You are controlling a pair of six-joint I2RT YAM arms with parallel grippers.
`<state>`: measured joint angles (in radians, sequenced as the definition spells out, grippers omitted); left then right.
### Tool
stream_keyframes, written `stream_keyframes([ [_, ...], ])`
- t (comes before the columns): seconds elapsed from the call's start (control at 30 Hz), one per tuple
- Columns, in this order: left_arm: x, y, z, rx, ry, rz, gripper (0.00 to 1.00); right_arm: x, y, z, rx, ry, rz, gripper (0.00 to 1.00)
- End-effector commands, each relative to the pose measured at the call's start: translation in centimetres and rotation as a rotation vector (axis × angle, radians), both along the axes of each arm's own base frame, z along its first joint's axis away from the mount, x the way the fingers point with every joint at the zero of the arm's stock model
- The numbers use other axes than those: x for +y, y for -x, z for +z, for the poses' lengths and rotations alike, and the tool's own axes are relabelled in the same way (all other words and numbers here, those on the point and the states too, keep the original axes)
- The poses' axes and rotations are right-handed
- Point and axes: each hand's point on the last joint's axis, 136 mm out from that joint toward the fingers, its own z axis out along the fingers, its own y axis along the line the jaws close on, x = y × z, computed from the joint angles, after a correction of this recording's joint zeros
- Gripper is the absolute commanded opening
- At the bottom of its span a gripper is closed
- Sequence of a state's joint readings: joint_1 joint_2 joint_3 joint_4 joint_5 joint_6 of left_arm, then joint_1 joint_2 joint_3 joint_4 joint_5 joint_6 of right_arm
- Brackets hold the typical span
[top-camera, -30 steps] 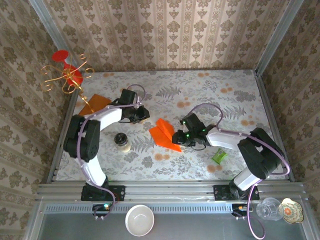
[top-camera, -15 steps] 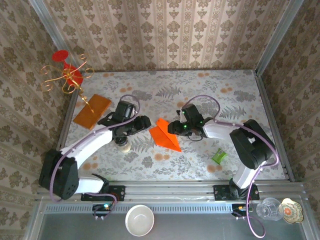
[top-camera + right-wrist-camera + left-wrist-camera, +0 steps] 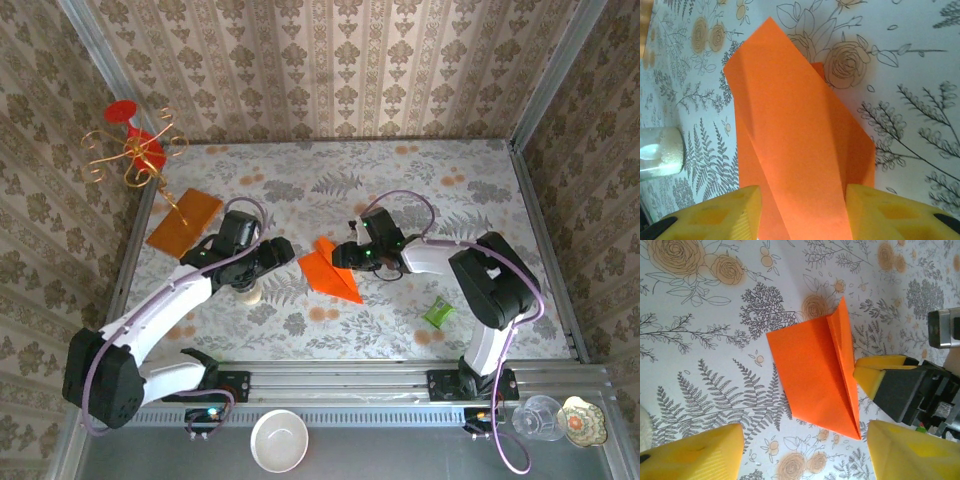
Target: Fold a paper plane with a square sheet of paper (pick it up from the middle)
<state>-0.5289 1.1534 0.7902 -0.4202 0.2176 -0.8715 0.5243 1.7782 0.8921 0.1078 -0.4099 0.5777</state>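
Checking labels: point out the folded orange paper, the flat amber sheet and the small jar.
folded orange paper (image 3: 322, 272), top view, middle of its flat face.
flat amber sheet (image 3: 180, 232), top view, its centre.
small jar (image 3: 660, 155), right wrist view, its side.

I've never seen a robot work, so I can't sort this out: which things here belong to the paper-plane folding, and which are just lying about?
Part of the job:
- folded red-orange paper
- left pincer
- right pincer

Just lying about:
- amber sheet
- small jar
- small green object
- gold wire stand
- white bowl
- glass
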Motion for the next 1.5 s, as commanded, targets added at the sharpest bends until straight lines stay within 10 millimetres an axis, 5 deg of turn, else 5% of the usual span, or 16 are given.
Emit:
stream_keyframes([
  [0.0,0.6,0.2,0.2,-0.011,-0.016,0.005,0.72,-1.2,-0.8,1.1,-0.074,0.035,-0.033,0.51],
  [0.3,-1.1,-0.9,-0.2,-0.003,0.03,-0.03,0.87,-0.3,0.1,-0.7,0.003,0.021,0.054,0.51],
  [0.63,-4.9,-2.2,-0.3,-0.035,0.07,-0.147,0.98,-1.2,-0.5,0.4,-0.009,0.016,0.008,0.5],
  [1.1,-11.0,-4.4,-4.3,0.053,0.096,-0.217,0.76,-3.0,-0.4,1.7,-0.025,0.021,-0.099,0.44],
  [1.47,-14.4,-3.4,-6.6,0.096,0.165,-0.311,0.58,-4.7,0.3,1.6,-0.026,0.062,-0.142,0.39],
])
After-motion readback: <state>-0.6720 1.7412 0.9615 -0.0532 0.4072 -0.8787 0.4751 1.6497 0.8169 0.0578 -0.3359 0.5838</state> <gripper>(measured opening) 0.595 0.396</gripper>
